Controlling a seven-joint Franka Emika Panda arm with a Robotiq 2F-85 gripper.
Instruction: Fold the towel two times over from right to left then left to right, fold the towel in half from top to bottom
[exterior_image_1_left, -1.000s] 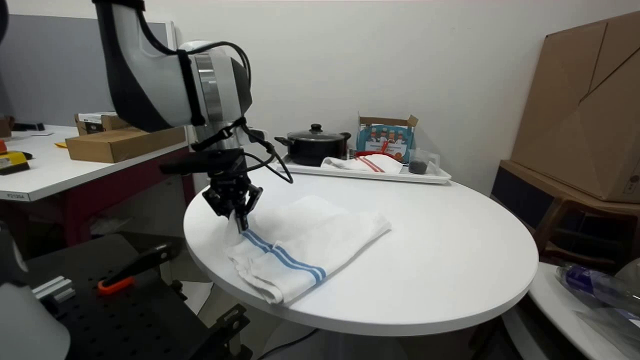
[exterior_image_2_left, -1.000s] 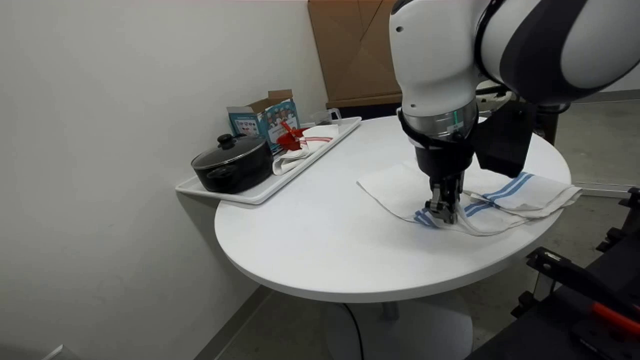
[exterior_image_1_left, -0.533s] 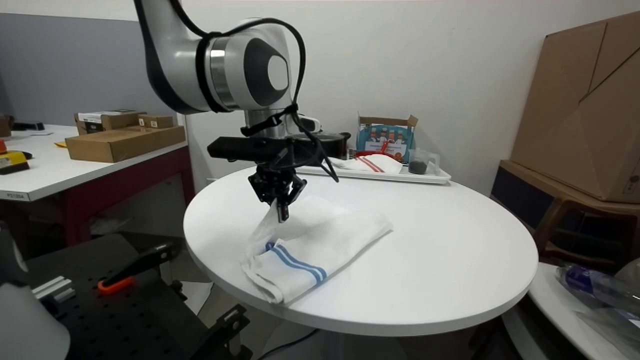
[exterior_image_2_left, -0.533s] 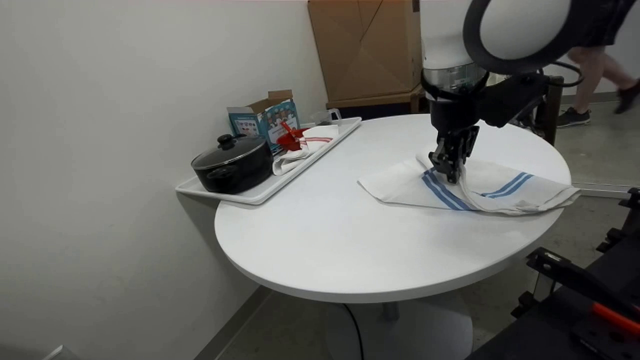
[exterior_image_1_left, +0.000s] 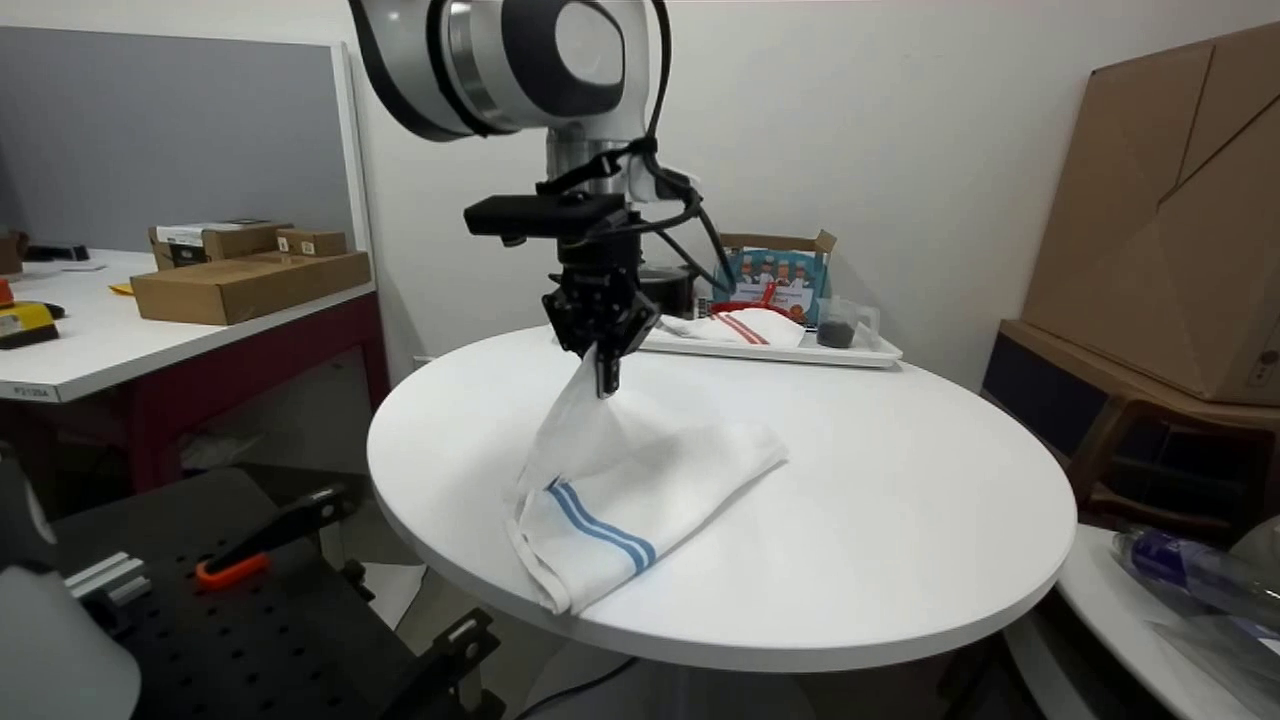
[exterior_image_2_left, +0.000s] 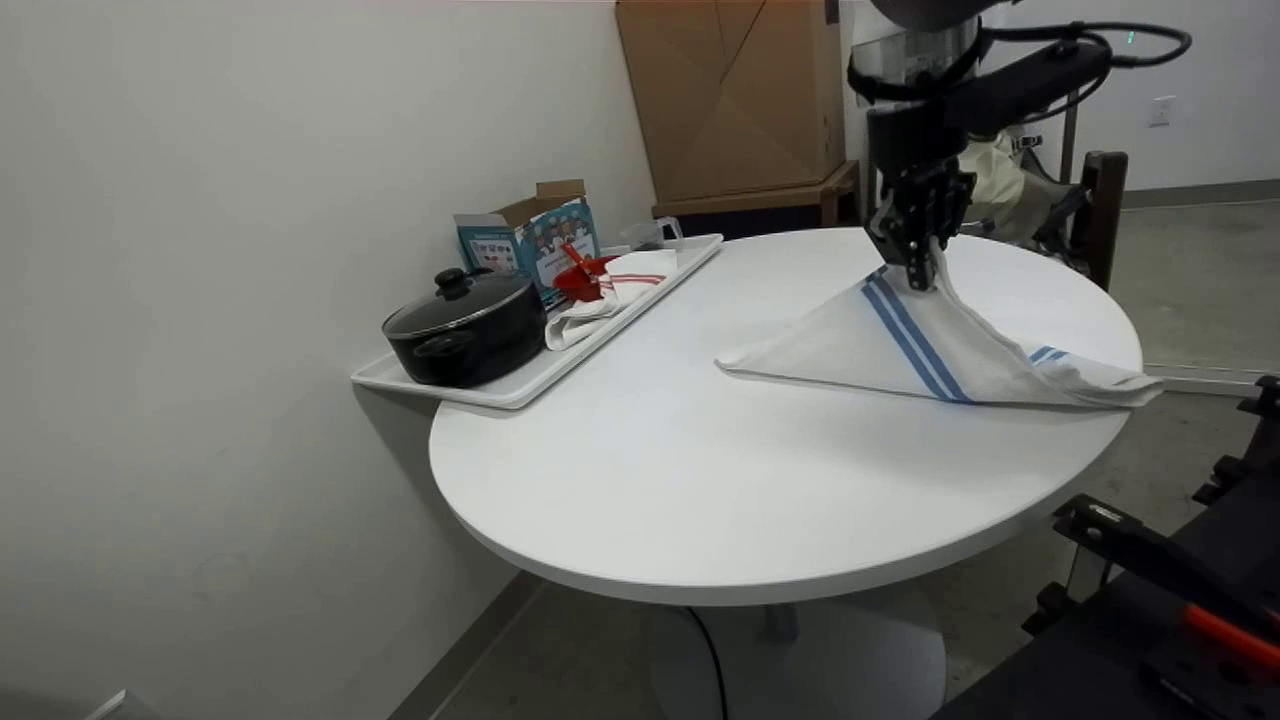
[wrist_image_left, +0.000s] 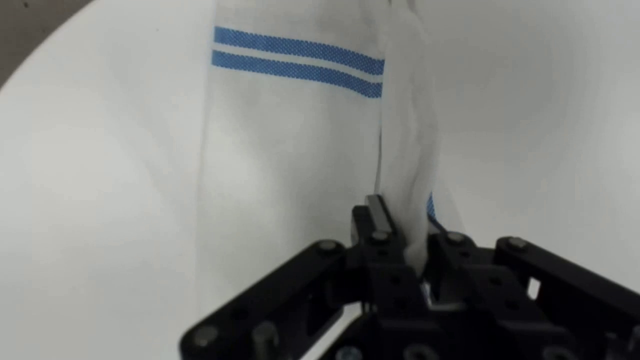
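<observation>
The white towel with blue stripes (exterior_image_1_left: 660, 480) lies partly folded on the round white table (exterior_image_1_left: 900, 500), its striped end near the table's edge. It also shows in an exterior view (exterior_image_2_left: 850, 345) and in the wrist view (wrist_image_left: 285, 135). My gripper (exterior_image_1_left: 605, 385) is shut on one long edge of the towel and holds it raised above the table. In an exterior view the gripper (exterior_image_2_left: 918, 275) pulls that side up into a slanted sheet. In the wrist view bunched cloth stands between the fingers (wrist_image_left: 406, 215); the rest lies flat to the left. The folded layers beneath are partly hidden.
A white tray (exterior_image_1_left: 870, 354) stands at the table's wall side. It holds a black pot (exterior_image_2_left: 460, 330), a blue box (exterior_image_2_left: 565, 240), a red-striped cloth (exterior_image_2_left: 640, 270), a red item (exterior_image_2_left: 580, 280) and a clear cup (exterior_image_1_left: 838, 325). A large cardboard box (exterior_image_1_left: 1170, 220) stands beyond the table.
My gripper has risen from near the tabletop and moved across the towel, carrying the held edge with it. That side of the towel is now lifted and slanted.
</observation>
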